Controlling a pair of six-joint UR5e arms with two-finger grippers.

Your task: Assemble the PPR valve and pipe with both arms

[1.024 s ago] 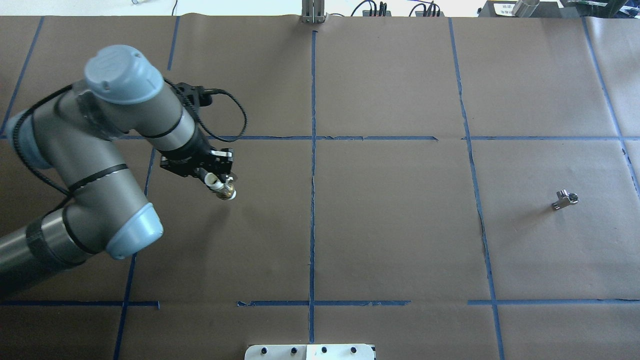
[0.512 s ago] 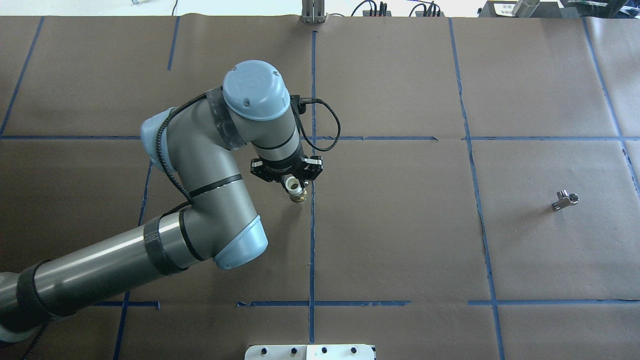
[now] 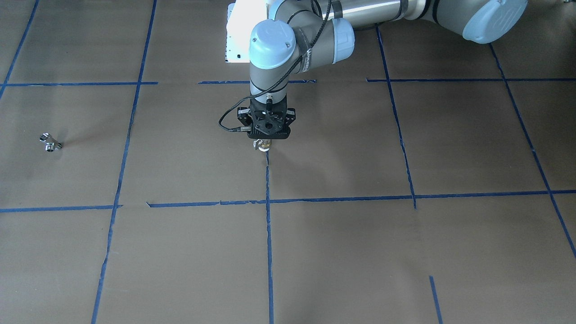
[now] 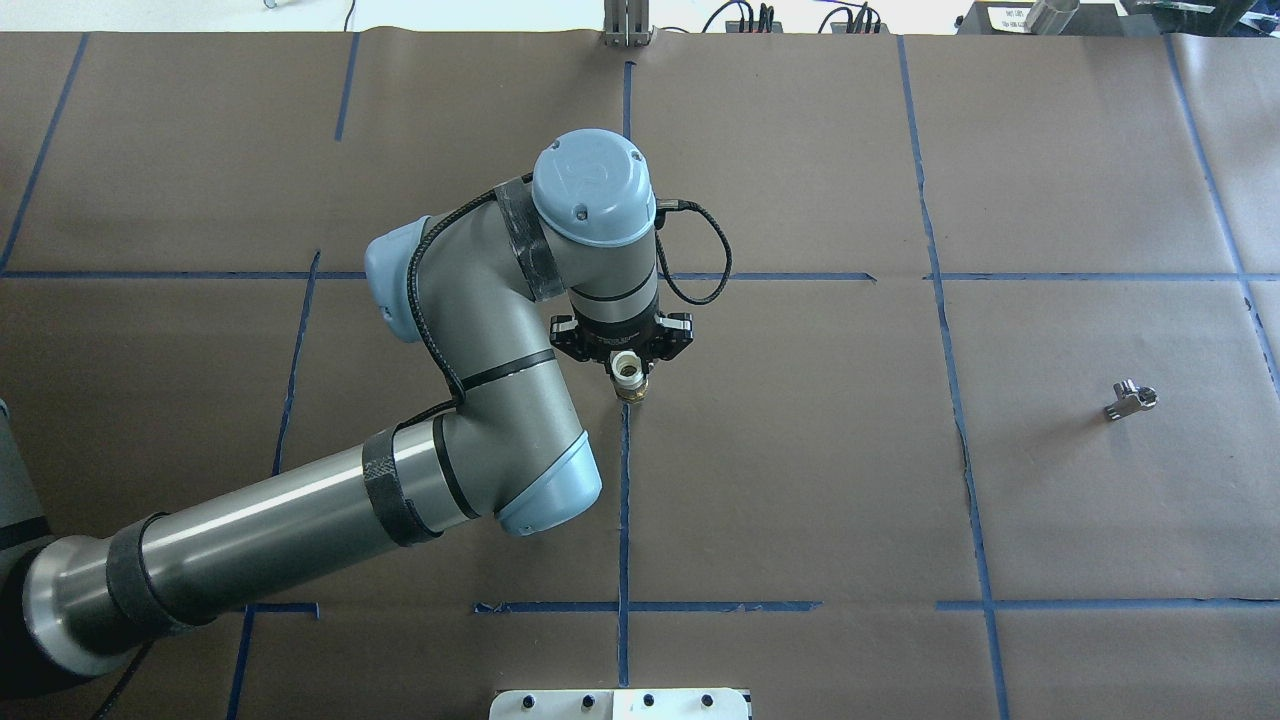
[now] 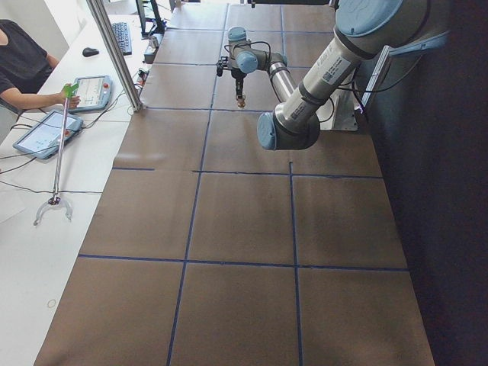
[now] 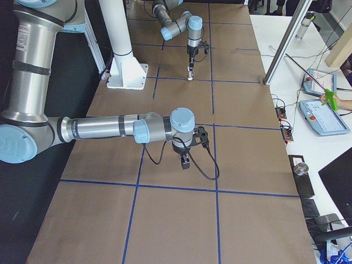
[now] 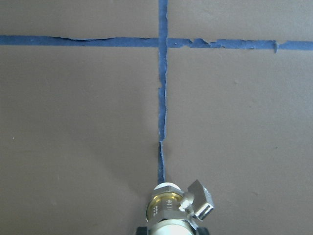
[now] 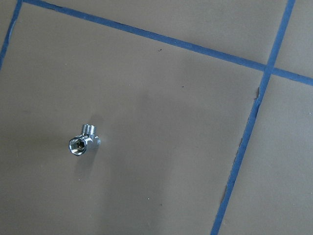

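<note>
My left gripper [image 4: 627, 368] is shut on the PPR valve [image 4: 629, 381], white collar up and brass end pointing down, just above the table's central blue tape line. The left wrist view shows the valve [image 7: 172, 209] with its small lever to the right. It also shows in the front view [image 3: 263, 144] under the gripper [image 3: 266, 140]. The chrome pipe [image 4: 1130, 400] lies alone on the table's right side; it also shows in the front view [image 3: 49, 143] and the right wrist view [image 8: 83, 142]. My right gripper [image 6: 185, 161] hangs high over the table; I cannot tell if it is open or shut.
Blue tape lines [image 4: 624, 500] divide the brown paper table cover into squares. The robot's base plate [image 4: 620, 703] sits at the near edge. An operator [image 5: 23, 65] and tablets [image 6: 319, 113] are at a side table beyond the far edge.
My left arm has swung to the right, carrying the valve from the table's left part to the central tape line. The pipe has not moved.
</note>
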